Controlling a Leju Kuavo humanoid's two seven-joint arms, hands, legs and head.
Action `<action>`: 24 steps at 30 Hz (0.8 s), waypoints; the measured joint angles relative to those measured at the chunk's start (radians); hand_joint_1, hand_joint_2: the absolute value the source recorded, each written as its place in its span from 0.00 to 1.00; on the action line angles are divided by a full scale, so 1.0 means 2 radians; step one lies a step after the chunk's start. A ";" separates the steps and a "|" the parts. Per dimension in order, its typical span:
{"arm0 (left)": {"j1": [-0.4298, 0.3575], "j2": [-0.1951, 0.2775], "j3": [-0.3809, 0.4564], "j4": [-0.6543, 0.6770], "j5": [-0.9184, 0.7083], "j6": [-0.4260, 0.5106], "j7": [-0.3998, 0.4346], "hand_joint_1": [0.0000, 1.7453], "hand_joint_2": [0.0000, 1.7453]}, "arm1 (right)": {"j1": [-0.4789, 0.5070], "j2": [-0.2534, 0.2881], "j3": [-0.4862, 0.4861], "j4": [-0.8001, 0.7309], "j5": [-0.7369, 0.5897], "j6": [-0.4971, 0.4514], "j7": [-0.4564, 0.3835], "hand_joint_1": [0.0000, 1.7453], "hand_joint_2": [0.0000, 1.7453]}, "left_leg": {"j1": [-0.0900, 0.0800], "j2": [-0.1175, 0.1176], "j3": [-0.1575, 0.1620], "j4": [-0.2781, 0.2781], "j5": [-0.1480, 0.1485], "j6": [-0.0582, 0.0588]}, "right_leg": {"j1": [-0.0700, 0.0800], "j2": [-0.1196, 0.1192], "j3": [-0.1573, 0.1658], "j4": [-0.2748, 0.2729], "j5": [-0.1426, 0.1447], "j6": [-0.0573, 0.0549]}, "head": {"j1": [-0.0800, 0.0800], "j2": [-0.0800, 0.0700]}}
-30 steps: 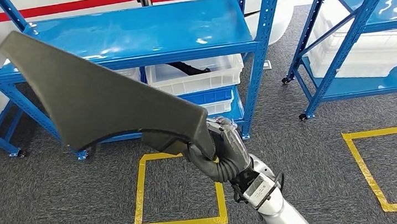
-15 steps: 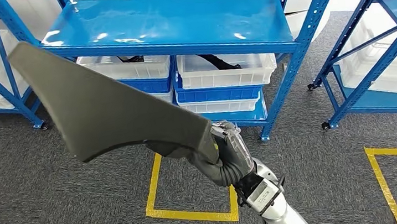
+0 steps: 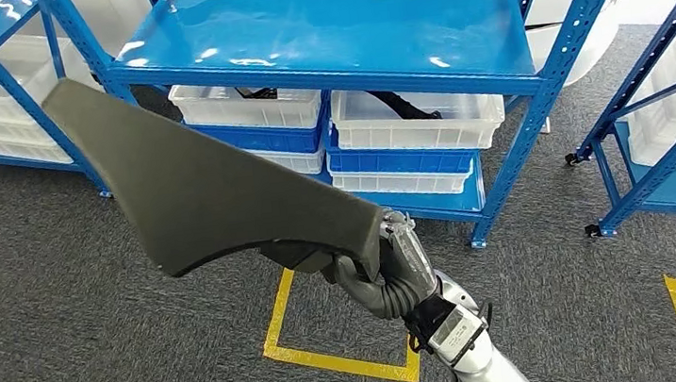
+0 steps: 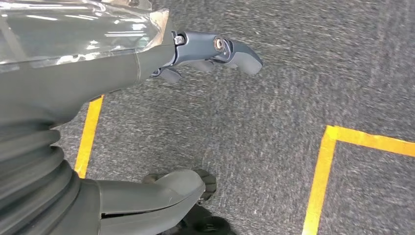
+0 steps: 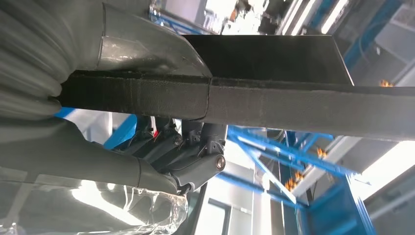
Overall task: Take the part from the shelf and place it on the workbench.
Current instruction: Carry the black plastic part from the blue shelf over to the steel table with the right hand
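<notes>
Your part (image 3: 191, 183), a dark grey flat wedge that widens away from the robot, is off the shelf (image 3: 327, 36) and up in the air, held over the carpet (image 3: 67, 352) in front of the blue rack. Your right hand (image 3: 385, 267) grips it at its narrow end. In the right wrist view you see the part (image 5: 293, 105) edge-on, with the thumb (image 5: 142, 46) pressed on one face and the dark fingers (image 5: 195, 147) curled against the other, so it is clamped between them.

Your left hand (image 4: 161, 54) points down at the carpet. Its fingers (image 4: 240, 51) are loosely bent and apart from the thumb (image 4: 166, 188), with nothing between them.

Behind the part you have white bins (image 3: 417, 121) and blue bins (image 3: 407, 158) stacked on the low level of the shelf, under its bare blue top board. A yellow tape square (image 3: 333, 357) lies on the carpet below the right hand, and a second blue rack (image 3: 668, 118) stands to the right.
</notes>
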 joint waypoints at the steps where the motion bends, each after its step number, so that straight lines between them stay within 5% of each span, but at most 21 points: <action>1: 0.001 0.000 0.000 0.000 0.001 0.001 0.000 0.00 1.00 | 0.000 0.000 0.000 0.001 0.000 0.000 -0.001 1.00 1.00 | 0.001 0.002 -0.008 0.018 -0.004 -0.002 | 0.001 -0.005 0.000 0.000 0.000 0.000 | 0.000 0.000; 3: 0.002 0.000 0.000 0.000 0.003 -0.001 -0.001 0.00 1.00 | 0.000 0.000 0.000 0.004 -0.002 0.000 -0.003 1.00 1.00 | 0.003 0.007 0.007 -0.007 0.016 -0.003 | 0.001 -0.013 0.000 0.000 -0.001 0.000 | 0.000 0.000; 6: 0.001 0.002 0.000 0.000 0.008 -0.021 -0.007 0.00 1.00 | -0.001 0.000 0.000 0.007 -0.006 0.000 -0.006 1.00 1.00 | 0.001 0.029 0.060 -0.103 0.050 0.000 | 0.005 -0.022 0.002 0.001 -0.004 0.005 | 0.000 0.000; 9: 0.002 0.002 0.001 0.000 0.009 -0.036 -0.010 0.00 1.00 | -0.002 -0.001 0.000 0.009 -0.008 0.001 -0.008 1.00 1.00 | -0.005 0.026 0.066 -0.119 0.050 0.010 | 0.010 -0.033 0.001 0.001 -0.005 0.012 | 0.001 0.000; 11: 0.004 0.002 0.001 0.000 0.009 -0.038 -0.011 0.00 1.00 | -0.002 -0.002 0.000 0.010 -0.009 0.001 -0.009 1.00 1.00 | -0.005 0.017 0.066 -0.122 0.053 0.019 | 0.009 -0.027 -0.003 0.010 -0.013 0.016 | 0.001 0.000; 15: 0.004 0.004 0.001 0.000 0.010 -0.050 -0.012 0.00 1.00 | -0.001 -0.005 0.000 0.012 -0.009 0.001 -0.010 1.00 1.00 | -0.005 0.000 0.064 -0.125 0.058 0.029 | 0.006 0.003 -0.060 0.127 -0.064 0.011 | 0.003 0.000; 17: 0.005 0.004 0.001 0.000 0.013 -0.063 -0.008 0.00 1.00 | 0.000 -0.008 0.000 0.014 -0.009 0.001 -0.010 1.00 1.00 | -0.005 -0.011 0.063 -0.124 0.058 0.029 | 0.006 0.006 -0.073 0.152 -0.066 0.016 | 0.003 0.000; 20: 0.007 0.005 0.002 0.000 0.025 -0.083 0.009 0.00 1.00 | 0.001 -0.010 0.000 0.014 -0.010 0.001 -0.010 1.00 1.00 | -0.005 -0.028 0.063 -0.121 0.059 0.027 | 0.003 0.019 -0.031 0.061 -0.025 0.027 | 0.003 0.000; 22: 0.008 0.007 0.003 0.000 0.032 -0.092 0.023 0.00 1.00 | 0.000 -0.012 0.000 0.015 -0.011 0.001 -0.010 1.00 1.00 | -0.007 -0.036 0.061 -0.119 0.059 0.022 | 0.002 0.028 -0.011 0.015 -0.008 0.024 | 0.003 0.000; 24: 0.011 0.010 0.007 0.000 0.037 -0.098 0.034 0.00 1.00 | 0.000 -0.013 0.000 0.015 -0.012 0.001 -0.010 1.00 1.00 | -0.007 -0.041 0.058 -0.120 0.062 0.016 | 0.004 0.025 -0.009 0.010 -0.005 0.016 | 0.003 0.000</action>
